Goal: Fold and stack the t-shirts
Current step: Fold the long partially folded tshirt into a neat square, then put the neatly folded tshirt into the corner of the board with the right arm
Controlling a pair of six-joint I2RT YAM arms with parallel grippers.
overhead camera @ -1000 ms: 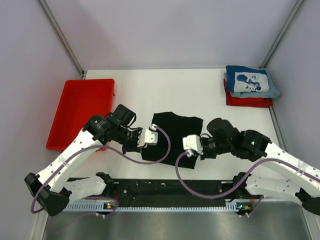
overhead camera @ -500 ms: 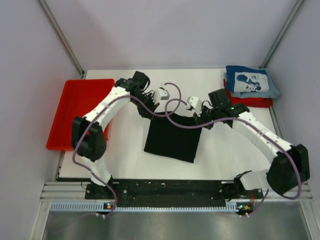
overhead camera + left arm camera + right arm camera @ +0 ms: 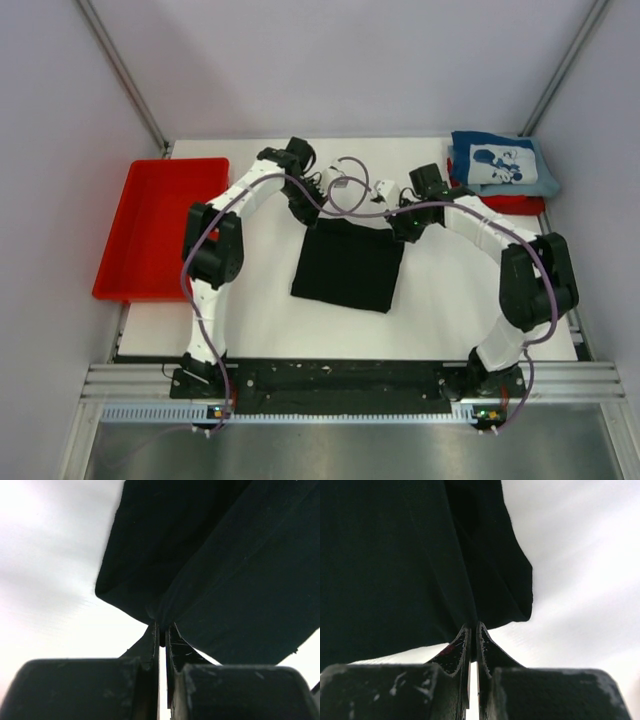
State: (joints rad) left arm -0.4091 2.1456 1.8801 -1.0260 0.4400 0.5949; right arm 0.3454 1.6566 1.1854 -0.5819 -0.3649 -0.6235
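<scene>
The black shirt (image 3: 348, 265) lay in the middle of the white table (image 3: 450, 310), folded into a small dark patch that was nearly square. It was a little longer from side to side than from the top of the frame to the bottom.

Both arms reached over to its top edge. The left gripper (image 3: 314, 214) was at the upper left corner of the shirt and the right gripper (image 3: 402, 230) was at the upper right corner. In each wrist view the jaws were pressed together with a bit of black cloth pinched between them. The rest of the shirt spread away from the jaws, toward the bottom of the top view.

The blue shirt (image 3: 500, 165) sat on the red shirt (image 3: 495, 205) in the upper right of the frame, well apart from the black one. A red tray (image 3: 150, 230) was at the left.

The black shirt looked nearly done with folding. I think it had to go to the pile in the upper right next. That pile was off to the right of both pinches, and the right arm was the nearer one.
</scene>
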